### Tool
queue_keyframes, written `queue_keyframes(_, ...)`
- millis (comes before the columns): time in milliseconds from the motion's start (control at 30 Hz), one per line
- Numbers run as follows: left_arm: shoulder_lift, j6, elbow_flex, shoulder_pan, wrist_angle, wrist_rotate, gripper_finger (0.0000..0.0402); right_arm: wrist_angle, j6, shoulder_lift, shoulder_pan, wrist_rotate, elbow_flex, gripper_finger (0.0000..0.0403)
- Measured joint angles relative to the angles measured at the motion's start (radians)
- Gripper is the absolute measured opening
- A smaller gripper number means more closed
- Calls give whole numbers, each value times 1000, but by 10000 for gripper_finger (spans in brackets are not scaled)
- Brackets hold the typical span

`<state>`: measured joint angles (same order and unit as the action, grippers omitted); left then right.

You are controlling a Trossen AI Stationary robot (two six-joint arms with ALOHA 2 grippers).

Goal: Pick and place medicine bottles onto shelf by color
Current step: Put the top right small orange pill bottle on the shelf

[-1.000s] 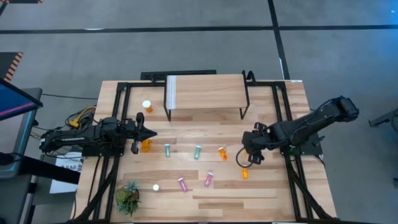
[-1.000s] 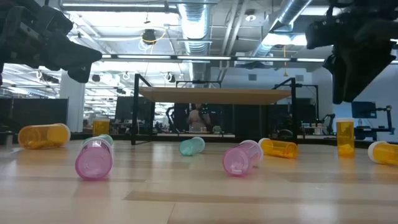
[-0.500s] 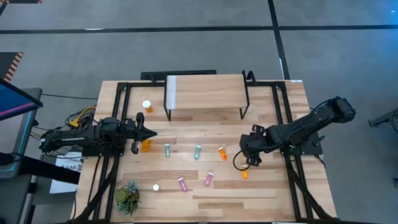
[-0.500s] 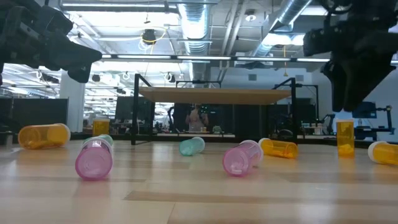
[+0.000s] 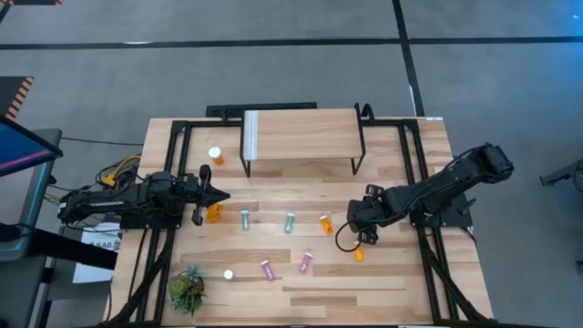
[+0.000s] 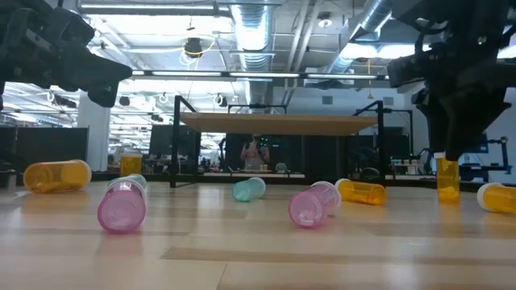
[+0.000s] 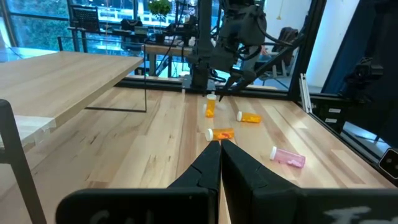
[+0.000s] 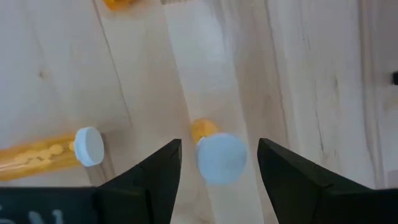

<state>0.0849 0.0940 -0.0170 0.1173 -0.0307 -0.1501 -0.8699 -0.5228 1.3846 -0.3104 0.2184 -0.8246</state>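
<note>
We see a large wooden tabletop (image 5: 383, 282) filling the centre of the high view, made of light planks. A black metal frame (image 5: 178, 128) runs along its left, right and rear edges. A small green spiky plant (image 5: 187, 290) stands near the lower left corner of the tabletop. Left of the table, orange and yellow cables (image 5: 118, 171) lie coiled, with a white sheet of paper (image 5: 96, 244) below them. A grey floor (image 5: 273, 64) crossed by dark lines surrounds the table. In the low view, ceiling ducts (image 6: 250, 28) run overhead.
</note>
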Motion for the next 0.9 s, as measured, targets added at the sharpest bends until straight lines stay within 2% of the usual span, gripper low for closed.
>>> queue_keyframes(367,0,0,0,0,0,0,0,-6,12,-26,37,-32,0,184)
queue_keyframes(633,0,0,0,0,0,0,0,32,61,-43,66,-68,6,180)
queue_keyframes(767,0,0,0,0,0,0,0,76,54,-91,66,-88,66,181)
queue_keyframes(900,0,0,0,0,0,0,0,87,15,-195,69,-85,139,181)
